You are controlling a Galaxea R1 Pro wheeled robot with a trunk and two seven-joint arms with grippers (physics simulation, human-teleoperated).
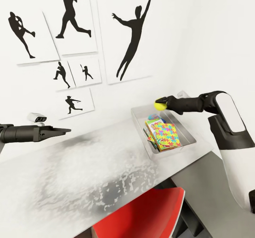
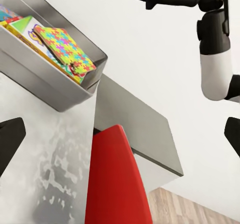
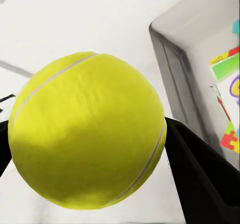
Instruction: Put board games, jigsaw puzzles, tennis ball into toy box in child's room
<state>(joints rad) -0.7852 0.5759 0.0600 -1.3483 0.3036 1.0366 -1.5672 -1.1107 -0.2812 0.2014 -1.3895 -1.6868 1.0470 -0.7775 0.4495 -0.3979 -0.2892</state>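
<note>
We have the tennis ball (image 1: pixel 159 106) held in our right jaws (image 1: pixel 161 103), above the far end of the toy box (image 1: pixel 140 115) on the bench (image 1: pixel 71 167). It looks light, round and prone to roll, so gripping across its middle suits. Our right arm reaches out level; our left jaws (image 1: pixel 65 130) hover empty and wide open, well apart from the box.

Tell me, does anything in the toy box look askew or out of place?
Slightly: the jigsaw puzzle on top lies tilted on the stacked game boxes in the toy box, not flat. Nothing spilled. The tennis ball is in the right gripper.
</note>
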